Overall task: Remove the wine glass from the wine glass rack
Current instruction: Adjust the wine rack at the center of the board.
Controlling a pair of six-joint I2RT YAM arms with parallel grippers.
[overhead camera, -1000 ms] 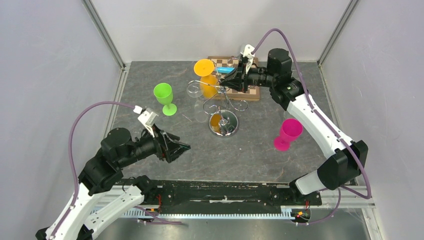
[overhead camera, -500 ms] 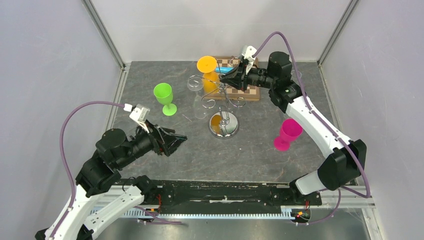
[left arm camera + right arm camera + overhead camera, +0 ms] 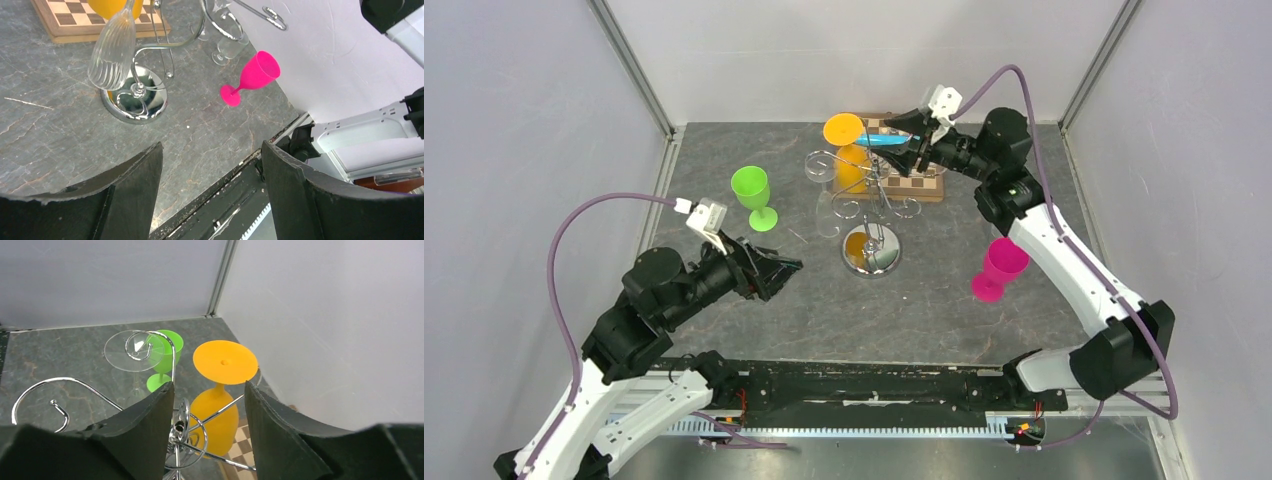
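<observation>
- At the middle of the table (image 3: 944,300), nearer its far edge than its near edge, the wine glass rack (image 3: 882,256) is shown upright, with its round mirror base flat on the surface and its pole vertical.
- The orange wine glass (image 3: 844,130) is hung upside down from a curled arm on the rack's far side: foot uppermost, bowl pointed down at the table, long axis close to vertical.
- The clear wine glass (image 3: 111,50), ribbed, is hung likewise from a left-side arm, bowl downward and slightly tilted.
- The right gripper (image 3: 208,390) is held level with the rack's top, on its far-right side. Its jaws are parted, the orange stem is seen through the gap, and nothing is clamped.
- The left gripper (image 3: 212,147) is held over the near-left part of the table, well apart from the rack, with its jaws spread wide and empty.
- A green glass (image 3: 751,186) is stood toward the left edge and a pink glass (image 3: 1004,260) toward the right edge. A chessboard (image 3: 924,185) is laid against the far edge.
</observation>
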